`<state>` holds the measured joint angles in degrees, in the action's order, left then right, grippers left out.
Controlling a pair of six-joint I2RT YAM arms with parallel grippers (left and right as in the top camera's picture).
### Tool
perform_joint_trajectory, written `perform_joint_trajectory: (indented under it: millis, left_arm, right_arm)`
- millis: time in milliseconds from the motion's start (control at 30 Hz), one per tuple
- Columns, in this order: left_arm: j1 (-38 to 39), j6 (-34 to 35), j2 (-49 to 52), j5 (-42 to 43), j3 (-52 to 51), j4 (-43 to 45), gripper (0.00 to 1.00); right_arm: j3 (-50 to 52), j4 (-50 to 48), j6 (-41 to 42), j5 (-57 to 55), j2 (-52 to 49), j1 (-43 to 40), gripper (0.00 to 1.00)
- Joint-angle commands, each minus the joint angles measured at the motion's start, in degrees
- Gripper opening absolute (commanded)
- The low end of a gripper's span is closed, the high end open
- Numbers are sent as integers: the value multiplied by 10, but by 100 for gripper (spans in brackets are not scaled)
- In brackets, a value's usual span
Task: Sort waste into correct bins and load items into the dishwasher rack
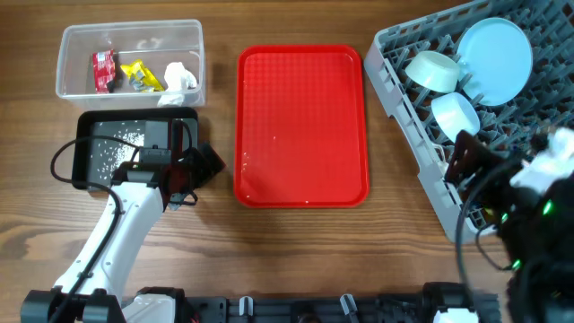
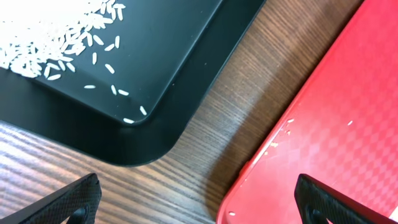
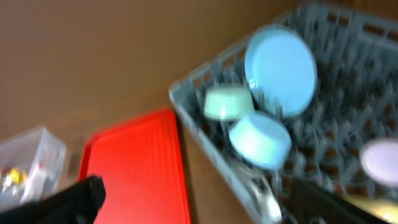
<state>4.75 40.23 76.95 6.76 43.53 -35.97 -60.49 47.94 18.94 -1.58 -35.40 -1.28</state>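
Observation:
The clear tub [image 1: 70, 65] at the far left holds the red wrapper [image 1: 104, 70], the yellow wrapper [image 1: 139, 75] and the white tissue [image 1: 181, 79]. The black tray [image 1: 161, 127] below it holds rice grains [image 1: 115, 149], also in the left wrist view [image 2: 46, 46]. The grey rack [image 1: 399, 90] at right holds the blue plate [image 1: 495, 56] and two bowls [image 1: 434, 70], [image 1: 454, 113]; they show blurred in the right wrist view [image 3: 280, 62]. My left gripper [image 1: 203, 167] is open and empty between black tray and red tray. My right gripper [image 1: 466, 157] is open and empty over the rack's near edge.
The flat red serving tray [image 1: 301, 126] lies in the middle with a few stray grains on it [image 2: 289, 121]. A pale cup [image 3: 382, 160] and white cutlery [image 3: 264, 196] sit in the rack. Bare wood lies along the front.

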Motion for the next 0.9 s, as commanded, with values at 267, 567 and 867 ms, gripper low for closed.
perform_joint_trajectory:
  millis: [267,567,867]
  left_arm:
    - [0,8,1,2,-2,0,100]
    - [0,8,1,3,-2,0,100]
    - [0,7,1,3,-2,0,100]
  right_arm:
    - [407,-271,5,106,258,1,100]
    - [542,-380,-8,107,352,1,100]
    - [574,-422,-22,107,352,1,100]
